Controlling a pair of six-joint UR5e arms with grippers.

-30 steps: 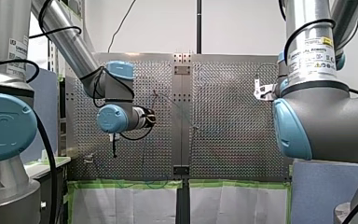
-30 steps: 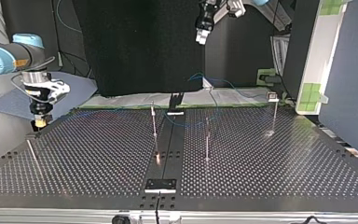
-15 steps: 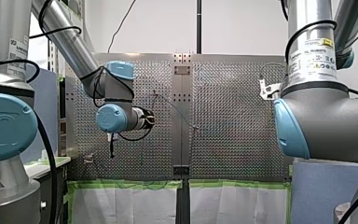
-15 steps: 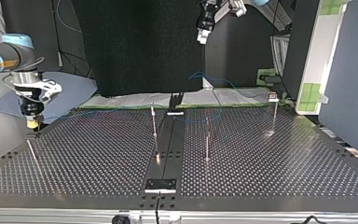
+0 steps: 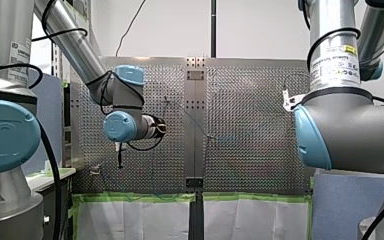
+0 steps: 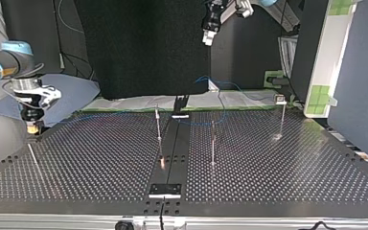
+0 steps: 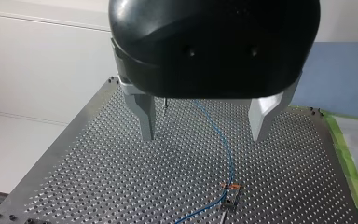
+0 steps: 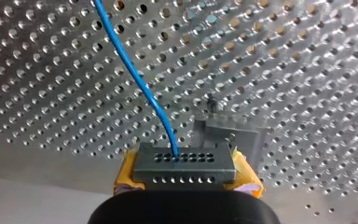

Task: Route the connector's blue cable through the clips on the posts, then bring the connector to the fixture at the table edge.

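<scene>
Right gripper (image 8: 186, 178) pinches the grey rectangular connector (image 8: 185, 167) (thin blue cable (image 8: 135, 74) attached); my left gripper (image 7: 203, 135) hangs wide open, empty.

We're looking into a robotics lab: industrial arms (image 5: 75, 47) reaching over a perforated table (image 6: 100, 163), black curtain (image 6: 139, 48) hanging at its far side.

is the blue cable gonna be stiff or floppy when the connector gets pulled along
Probably floppy: the blue cable bends in a loose curve over the table in the left wrist view, so it should trail, not push. It looks thin next to the connector, so likely light with little drag. Running close to the posts, it might snag.
</scene>
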